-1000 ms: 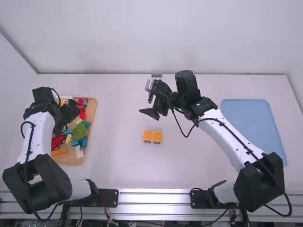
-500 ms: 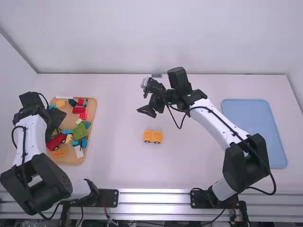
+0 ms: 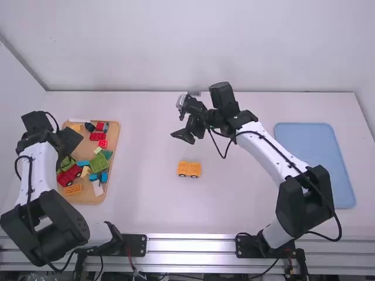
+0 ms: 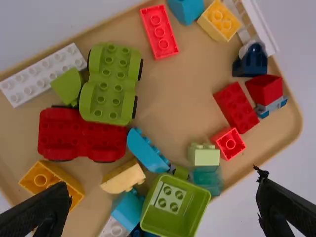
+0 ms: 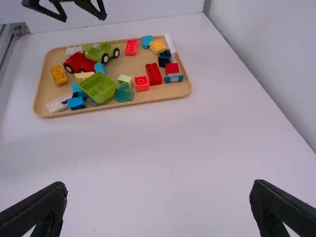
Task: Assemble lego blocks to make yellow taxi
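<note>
Moved since the earlier frame: the left arm has drawn back toward the left edge, uncovering more of the wooden tray (image 3: 108, 175); the right arm's lower links have swung inward, its tip barely shifting.
Left gripper (image 3: 72, 140): above the tray, left of the frame, fingers wide apart and empty.
Right gripper (image 3: 181, 125): just above the middle of the high view, over the worktop (image 3: 146, 187), fingers spread wide, nothing between them.
High view: gives the yellow wheeled base (image 3: 189, 169) on the worktop and the blue board (image 3: 315, 164) at the right.
Left wrist view: looks closely into the tray and adds a long white brick (image 4: 43, 74) beside a green car (image 4: 109, 84); in the high view the left arm lies over that edge.
Right wrist view: shows the tray slantwise at upper left, with the left gripper's dark fingers above it.
Yellow wheeled base: upright near the centre of the high view, orange-yellow, two boxy halves side by side, dark wheels along the lower side.
Yellow bricks: in the tray, a studded one (image 4: 219, 20) and a hollow one (image 4: 52, 182).
</note>
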Tool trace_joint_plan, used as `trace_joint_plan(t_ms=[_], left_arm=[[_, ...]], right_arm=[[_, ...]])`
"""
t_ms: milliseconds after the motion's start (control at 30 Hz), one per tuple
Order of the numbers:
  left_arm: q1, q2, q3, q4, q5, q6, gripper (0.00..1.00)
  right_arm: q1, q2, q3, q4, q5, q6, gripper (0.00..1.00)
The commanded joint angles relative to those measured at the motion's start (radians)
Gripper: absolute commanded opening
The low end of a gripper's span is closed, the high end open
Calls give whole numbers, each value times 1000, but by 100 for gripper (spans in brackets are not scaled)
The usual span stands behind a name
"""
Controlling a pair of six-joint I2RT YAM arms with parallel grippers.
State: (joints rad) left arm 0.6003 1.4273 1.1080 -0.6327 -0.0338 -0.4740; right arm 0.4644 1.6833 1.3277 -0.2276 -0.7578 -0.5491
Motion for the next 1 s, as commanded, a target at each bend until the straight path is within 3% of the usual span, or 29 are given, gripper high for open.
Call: trace_joint_plan(t_ms=[0,133,367,800,967], left_arm=[[-1,-8,42,-6,10,0,99],[-6,59,137,-36,19,19,99],[-6,292,433,-203,17,66,99],[-6,802,1123,-525,14,101,99],[-6,958,1319,-610,18,97,99]], right_arm=[[-1,-1,34,10,-34,0,99],[15,-1,34,27,-26,-1,99],[21,-1,34,37,-23,0,98],[13,-1,34,31,-20,3,99],[13,-1,34,29,-20,4,98]])
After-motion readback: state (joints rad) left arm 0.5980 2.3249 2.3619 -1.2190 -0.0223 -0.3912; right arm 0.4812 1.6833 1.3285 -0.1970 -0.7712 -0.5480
